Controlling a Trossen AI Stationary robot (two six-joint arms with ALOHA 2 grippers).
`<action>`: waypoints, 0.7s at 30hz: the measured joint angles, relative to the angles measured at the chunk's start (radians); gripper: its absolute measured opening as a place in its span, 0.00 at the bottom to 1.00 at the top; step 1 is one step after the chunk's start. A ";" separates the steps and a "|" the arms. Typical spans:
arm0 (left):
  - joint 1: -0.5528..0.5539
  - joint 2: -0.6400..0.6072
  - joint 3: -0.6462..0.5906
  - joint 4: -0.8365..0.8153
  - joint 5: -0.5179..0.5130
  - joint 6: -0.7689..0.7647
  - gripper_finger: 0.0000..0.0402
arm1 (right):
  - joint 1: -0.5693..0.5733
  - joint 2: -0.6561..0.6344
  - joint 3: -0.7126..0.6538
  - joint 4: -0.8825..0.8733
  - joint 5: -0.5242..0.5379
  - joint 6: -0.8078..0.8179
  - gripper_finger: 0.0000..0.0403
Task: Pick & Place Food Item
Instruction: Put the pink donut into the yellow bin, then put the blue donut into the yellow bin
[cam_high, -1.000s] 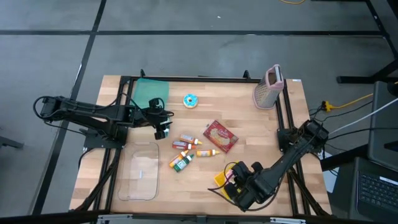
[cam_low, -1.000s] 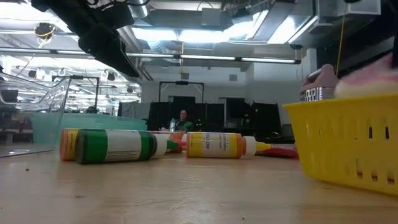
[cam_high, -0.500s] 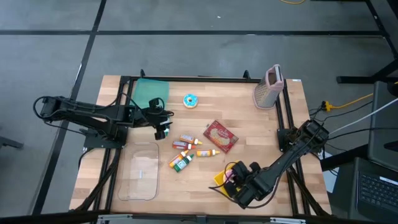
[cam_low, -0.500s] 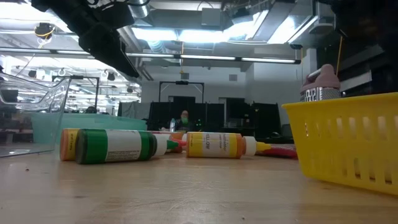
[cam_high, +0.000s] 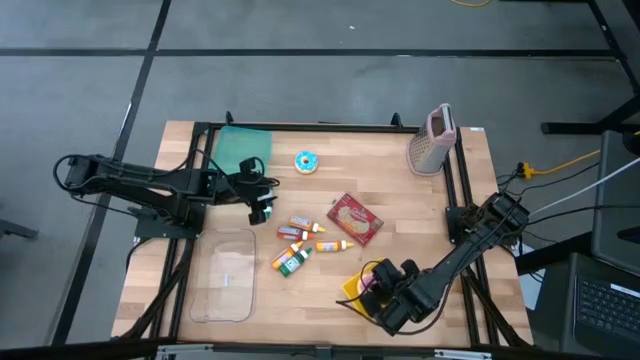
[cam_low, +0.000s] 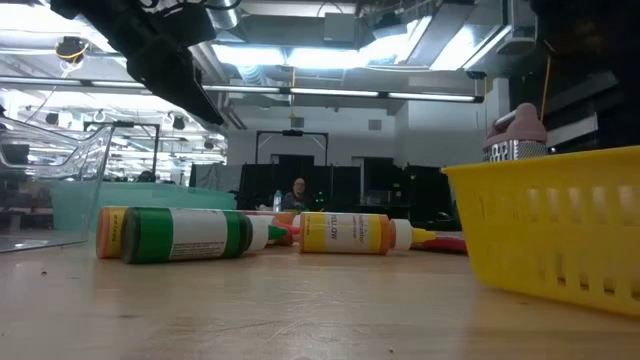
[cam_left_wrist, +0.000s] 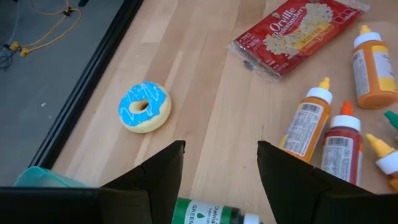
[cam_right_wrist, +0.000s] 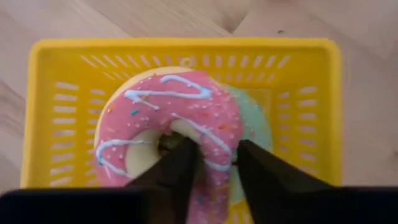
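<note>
A pink-iced doughnut (cam_right_wrist: 180, 124) with white drizzle and sprinkles lies inside the yellow slotted basket (cam_right_wrist: 62, 112), tilted against a pale green doughnut (cam_right_wrist: 258, 134) beneath it. The right arm's jaws straddle the near part of its ring, one in the hole and one outside it. The basket sits flat on the wooden surface (cam_right_wrist: 62, 18).

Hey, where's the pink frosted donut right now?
The pink donut lies in the yellow basket at the table's front right in the high view, on top of a green donut, with the right gripper straddling its rim.
</note>
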 joint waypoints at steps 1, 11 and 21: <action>0.000 0.000 0.000 0.000 0.008 0.000 0.50 | 0.000 0.000 0.011 -0.013 -0.005 -0.002 0.39; 0.000 0.000 0.000 0.004 0.012 0.010 0.50 | 0.000 0.000 0.084 -0.130 -0.016 -0.002 0.67; 0.000 0.000 0.000 0.023 0.013 0.019 0.50 | -0.001 0.000 0.208 -0.333 0.054 -0.006 0.67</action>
